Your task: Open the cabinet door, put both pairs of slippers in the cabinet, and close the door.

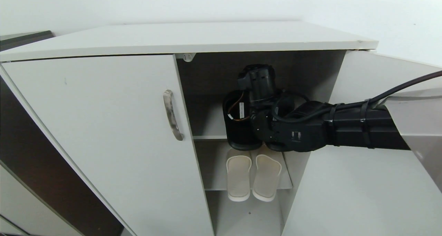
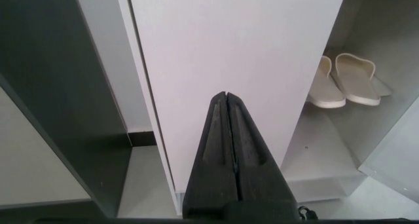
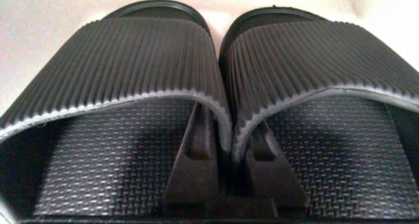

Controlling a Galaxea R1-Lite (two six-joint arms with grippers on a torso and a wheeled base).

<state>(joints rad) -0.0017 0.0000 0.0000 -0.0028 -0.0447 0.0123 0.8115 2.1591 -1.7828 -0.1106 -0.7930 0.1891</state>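
The cabinet [image 1: 193, 36] has its right door [image 1: 362, 180] swung open and its left door [image 1: 103, 125] closed. A white pair of slippers [image 1: 253, 175] [image 2: 347, 80] lies on a lower shelf, heels past the edge. Just above it, at the top shelf [image 1: 207, 138], my right arm holds a black pair of slippers [image 1: 238, 125] [image 3: 150, 60] side by side. My right gripper [image 3: 226, 135] is shut on their two inner sides, one finger under each ribbed strap. My left gripper [image 2: 226, 96] is shut and empty, low in front of the closed left door.
A metal handle [image 1: 171, 115] sits on the closed left door. The open right door stands close beside my right arm. A dark panel [image 1: 20, 149] and floor lie left of the cabinet. The bottom compartment [image 1: 248, 215] under the white pair holds nothing.
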